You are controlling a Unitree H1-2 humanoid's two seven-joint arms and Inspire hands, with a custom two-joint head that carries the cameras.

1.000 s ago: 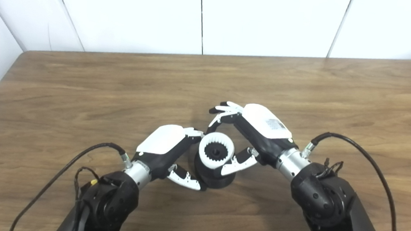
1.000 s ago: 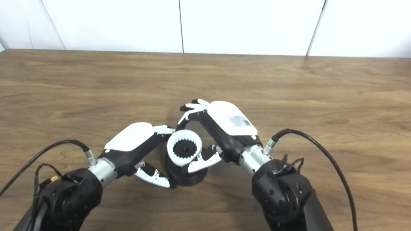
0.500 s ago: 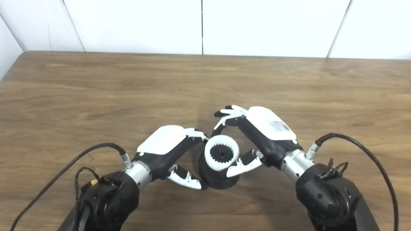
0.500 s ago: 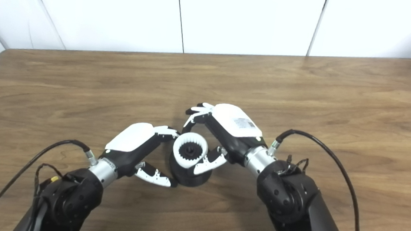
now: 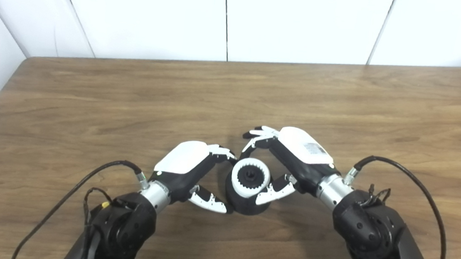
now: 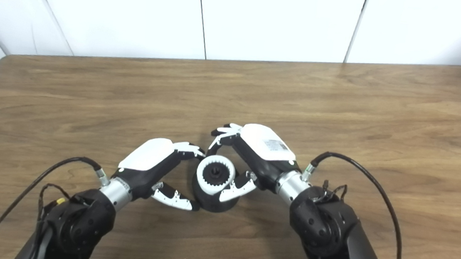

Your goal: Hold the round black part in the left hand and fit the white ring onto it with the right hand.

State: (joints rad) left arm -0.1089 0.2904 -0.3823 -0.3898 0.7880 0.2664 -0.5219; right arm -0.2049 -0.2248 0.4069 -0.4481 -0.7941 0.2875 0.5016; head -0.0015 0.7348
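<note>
— Left hand point(image 5: 185, 165) is clamped on the round black part point(image 5: 247, 202), thumb low at its seven o'clock, fingers curled over the far side.

— And the right hand point(image 5: 294, 158)?

— Gripping the white toothed ring point(image 5: 250, 177) from three o'clock, thumb under its rim. Ring sits atop the black part, low centre of the wooden table point(image 5: 91, 100).
</note>
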